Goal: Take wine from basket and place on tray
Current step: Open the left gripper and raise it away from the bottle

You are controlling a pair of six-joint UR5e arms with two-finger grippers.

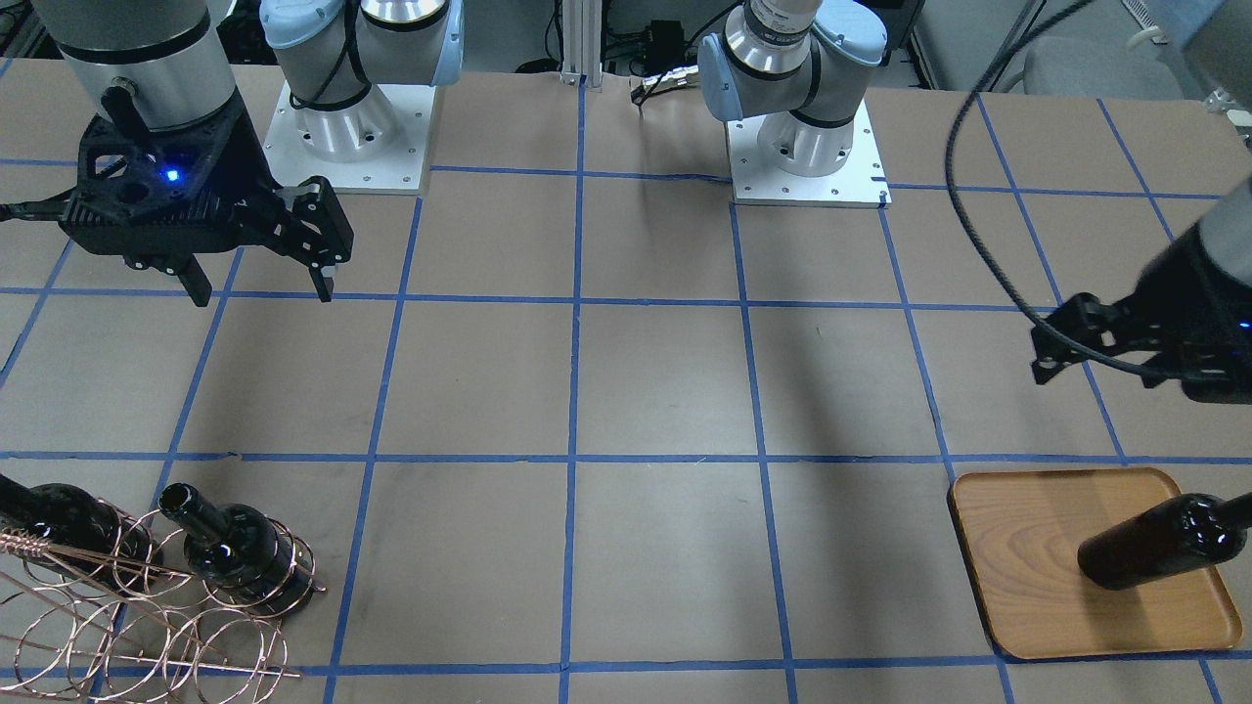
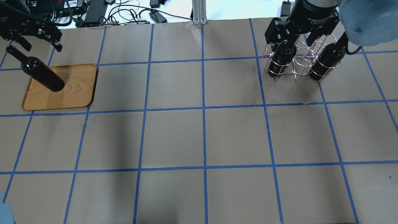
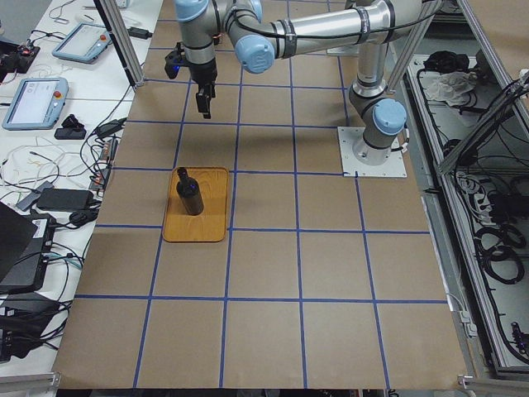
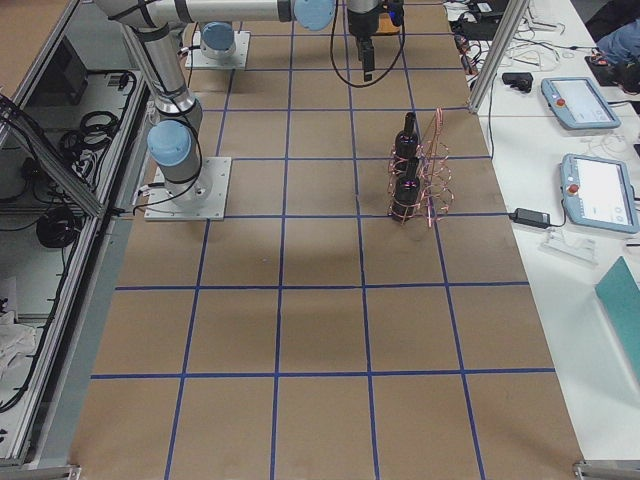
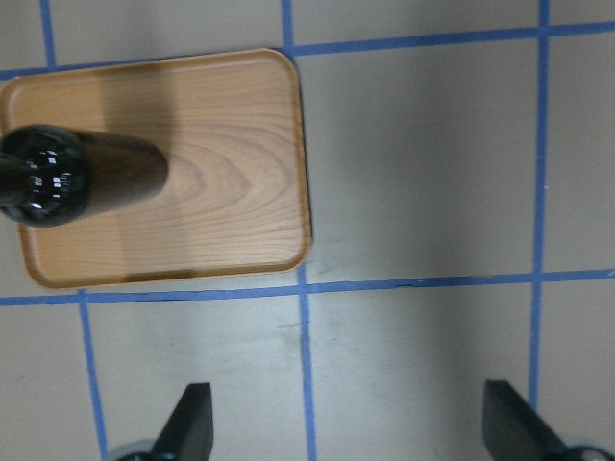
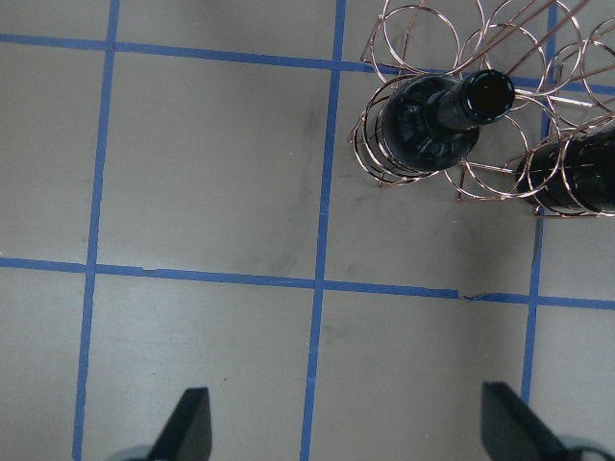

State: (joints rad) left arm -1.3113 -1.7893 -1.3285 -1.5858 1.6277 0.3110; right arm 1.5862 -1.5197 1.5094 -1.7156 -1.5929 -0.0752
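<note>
While left fingers [image 5: 189, 424] and right fingers [image 6: 189, 427] are hanging spread, the right are needing centring over the wine [image 6: 418, 130] neck in the basket [image 1: 147, 626].

- Brown paper is covering the whole table [image 2: 202, 133], and blue tape [image 2: 204, 109] is running across it in a big square grid.
- Soft, wide shadows [image 2: 124, 130] are falling across the table top, so the light's coming from overhead.
- An aluminium post [image 2: 198, 12] is standing at the table's far edge, with black cables and power bricks [image 2: 130, 14] lying on the white surface just beyond it.
- A white bench [image 3: 50, 165] is running along that same side of the table, carrying grey teach pendants [image 3: 35, 101] and loose wires.
- On the table's opposite long side, coils of black cable [image 3: 496, 240] are sitting in a metal-framed trough.
</note>
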